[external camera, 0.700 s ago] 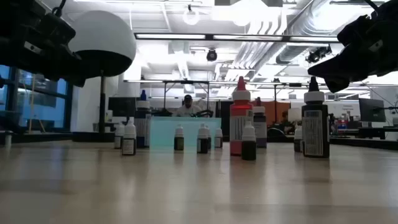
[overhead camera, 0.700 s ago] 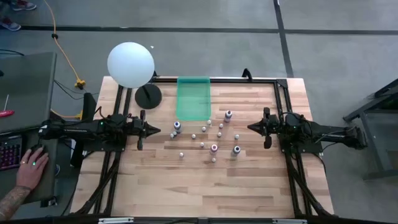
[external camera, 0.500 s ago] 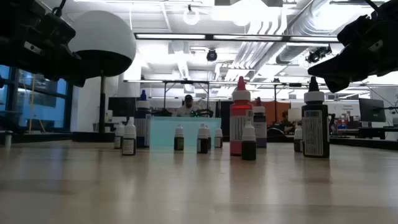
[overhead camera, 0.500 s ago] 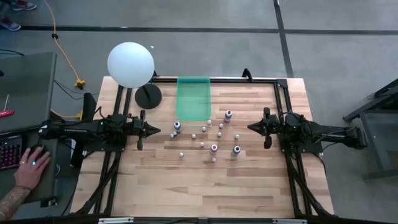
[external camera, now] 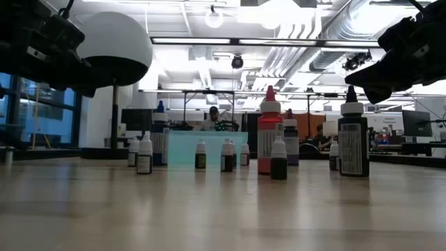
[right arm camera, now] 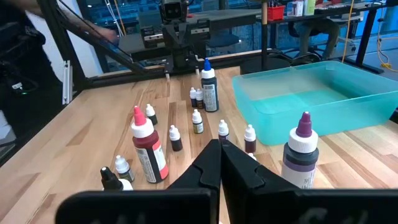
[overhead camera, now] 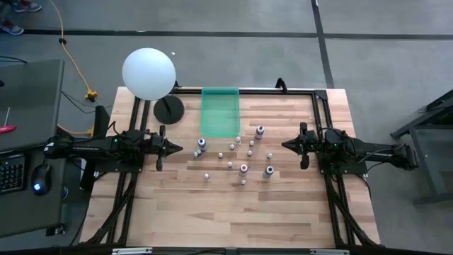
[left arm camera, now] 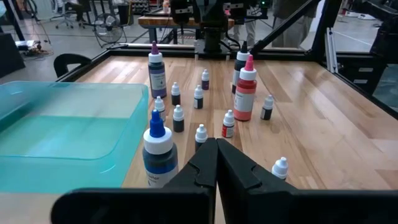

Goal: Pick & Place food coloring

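two arms face each other across your worktop (overhead camera: 283,212), both idle and holding nothing. starting at your left, the left end effector (overhead camera: 178,149) hangs above the wood just short of the bottles, its fingers pressed together to a point, as its wrist view shows. behind it stands the white ball lamp (overhead camera: 148,73) on its dark round base. next comes the green tray (overhead camera: 220,111) at the far middle of the worktop, with nothing in it. the food coloring (overhead camera: 233,156) stands upright in a loose scatter on the bare wood just in front of the tray, between the two end effectors: mostly tiny white-capped bottles, plus a blue-capped one (left arm camera: 159,150) nearest the left arm, a red one (left arm camera: 245,89) in the middle, and a purple-capped one (right arm camera: 301,152) beside the tray's corner. none is in the tray. on your right, the right end effector (overhead camera: 287,145) hovers near the scatter's edge, fingers likewise closed tight on nothing.
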